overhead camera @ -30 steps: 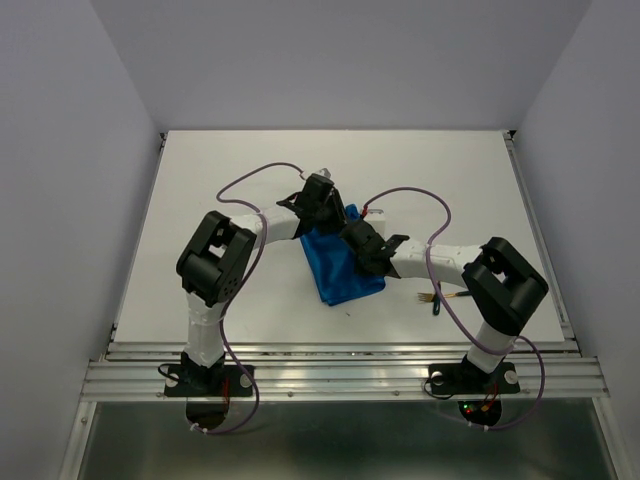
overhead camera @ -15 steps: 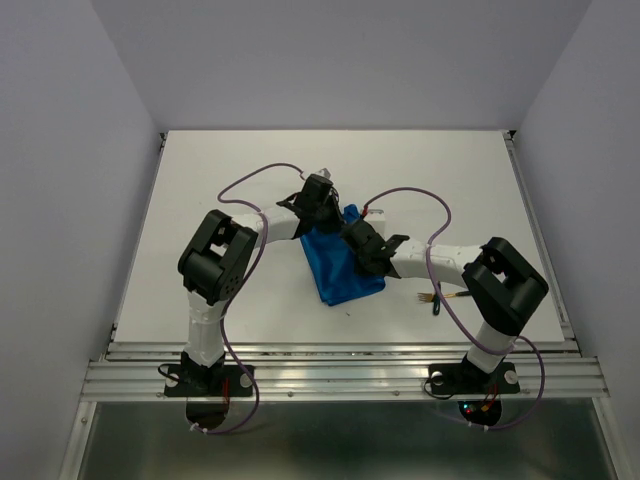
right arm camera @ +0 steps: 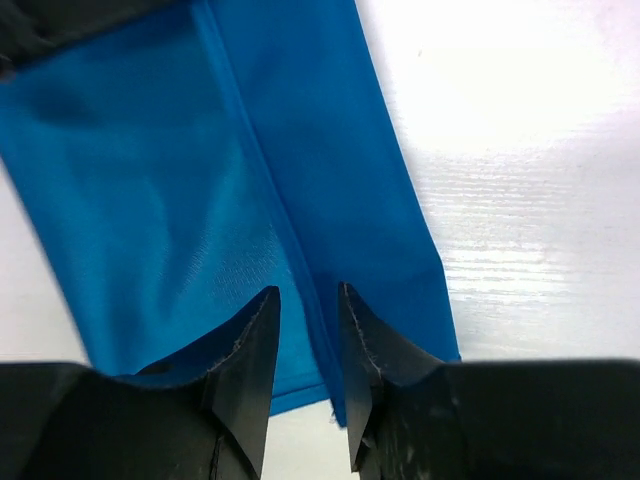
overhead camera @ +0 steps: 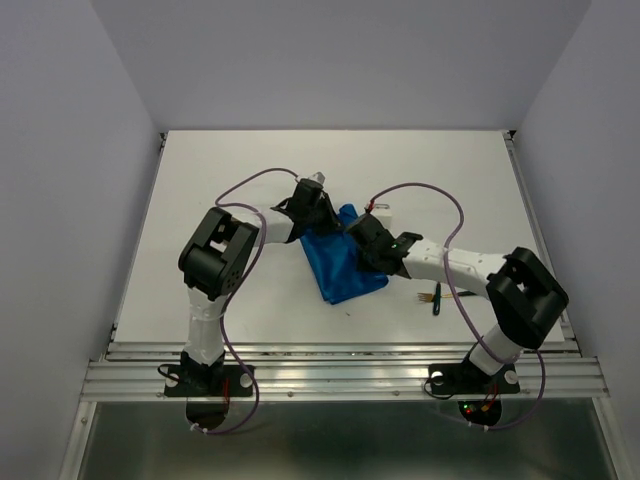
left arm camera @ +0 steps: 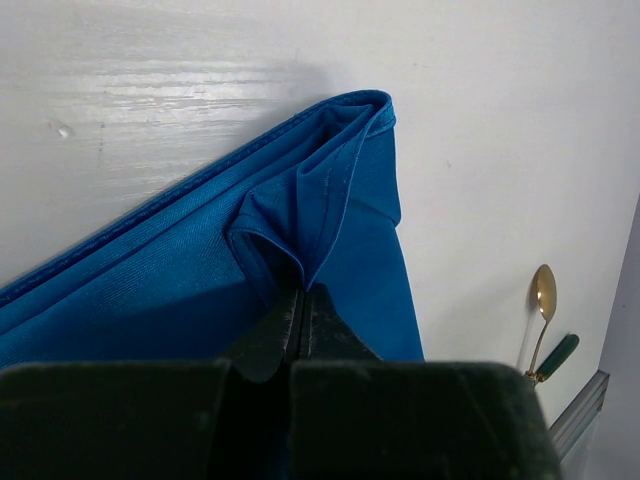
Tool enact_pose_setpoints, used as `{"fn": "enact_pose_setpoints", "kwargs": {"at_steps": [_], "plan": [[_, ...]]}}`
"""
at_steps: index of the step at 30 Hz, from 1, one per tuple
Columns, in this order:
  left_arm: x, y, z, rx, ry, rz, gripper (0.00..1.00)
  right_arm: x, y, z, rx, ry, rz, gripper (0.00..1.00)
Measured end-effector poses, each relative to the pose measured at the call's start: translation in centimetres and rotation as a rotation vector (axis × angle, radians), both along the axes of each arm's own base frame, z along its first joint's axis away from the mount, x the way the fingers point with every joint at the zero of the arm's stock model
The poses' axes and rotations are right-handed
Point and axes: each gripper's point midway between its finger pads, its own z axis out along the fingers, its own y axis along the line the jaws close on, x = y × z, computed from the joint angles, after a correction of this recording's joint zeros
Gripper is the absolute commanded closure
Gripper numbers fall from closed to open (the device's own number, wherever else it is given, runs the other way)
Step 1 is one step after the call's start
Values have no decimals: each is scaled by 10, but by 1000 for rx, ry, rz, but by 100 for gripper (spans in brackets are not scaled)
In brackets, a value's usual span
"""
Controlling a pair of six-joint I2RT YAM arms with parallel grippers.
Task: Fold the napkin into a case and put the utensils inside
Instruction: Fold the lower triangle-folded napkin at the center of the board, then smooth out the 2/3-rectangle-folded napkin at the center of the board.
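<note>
Napkin [overhead camera: 340, 265] lies folded mid-table [overhead camera: 250, 160] as a longish blue strip. In the top view its long axis runs far-to-near, tilted a little, with the far end under the left arm and the near end toward the right arm's side. Left gripper [left arm camera: 301, 295] is pressed together on a raised pleat of cloth near the far corner, and the fabric tents up from the pinch. Right gripper [right arm camera: 306, 290] sits over the middle to near part of the strip. Its fingers are parted with a narrow gap, a folded edge runs lengthwise into that gap, and it looks like nothing is clamped. Utensils [overhead camera: 435, 297] lie on the bare table to the right of the napkin and apart from it, just beside the right forearm, so the right arm is the nearer one for them. The left wrist view shows the spoon [left arm camera: 543, 288] beyond the cloth's edge. Judgement: the left's held corner must travel across the strip's width, not along its length, to close the case.
</note>
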Motion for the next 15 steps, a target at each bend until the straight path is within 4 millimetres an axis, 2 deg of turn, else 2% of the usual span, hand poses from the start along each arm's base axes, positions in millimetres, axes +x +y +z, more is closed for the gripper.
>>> {"fn": "enact_pose_setpoints", "kwargs": {"at_steps": [3, 5, 8, 11, 15], "plan": [[-1, -2, 1, -17, -11, -12, 100, 6, 1, 21, 47, -28, 0, 64], [-2, -3, 0, -23, -11, -18, 100, 17, -2, 37, 86, -51, -15, 65], [-5, -5, -1, -36, -10, -30, 100, 35, -9, 50, 122, -64, -42, 67], [-6, -7, 0, -49, -14, -40, 100, 41, -17, 49, 138, -53, -60, 71], [-6, -8, 2, -61, -18, -44, 100, 28, -16, 33, 156, 1, -32, 80]]}}
